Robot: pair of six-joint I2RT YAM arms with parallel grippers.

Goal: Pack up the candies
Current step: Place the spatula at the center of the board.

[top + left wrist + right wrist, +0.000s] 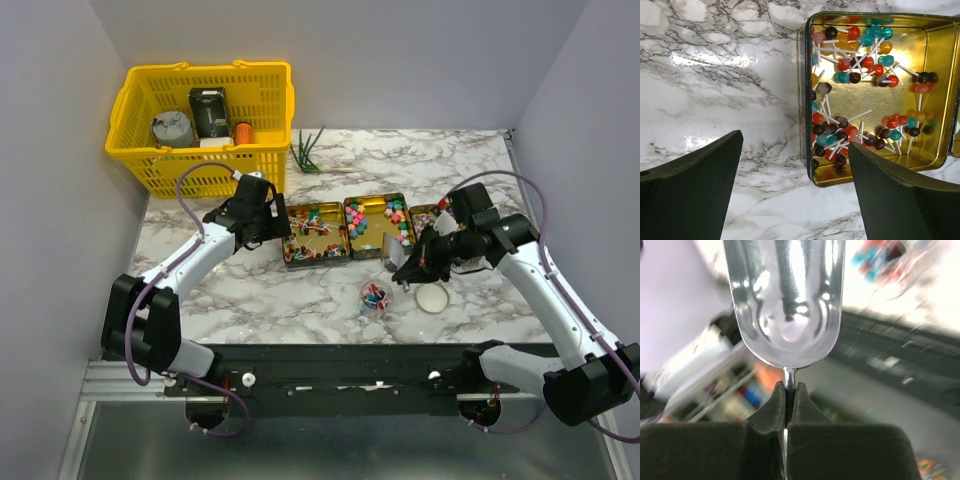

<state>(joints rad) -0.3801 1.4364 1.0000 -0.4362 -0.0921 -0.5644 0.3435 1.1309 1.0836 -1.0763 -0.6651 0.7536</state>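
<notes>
The left claw point(795, 142) stands wide over the marble surface point(710, 80). The candies point(850, 75) lie just ahead and to its right in a square gold tin point(935, 100), whose near corner is by its right finger. The right claw point(789, 390) is pinched tight on the thin handle of a metal scoop point(785, 300), whose bowl points straight ahead of it.
</notes>
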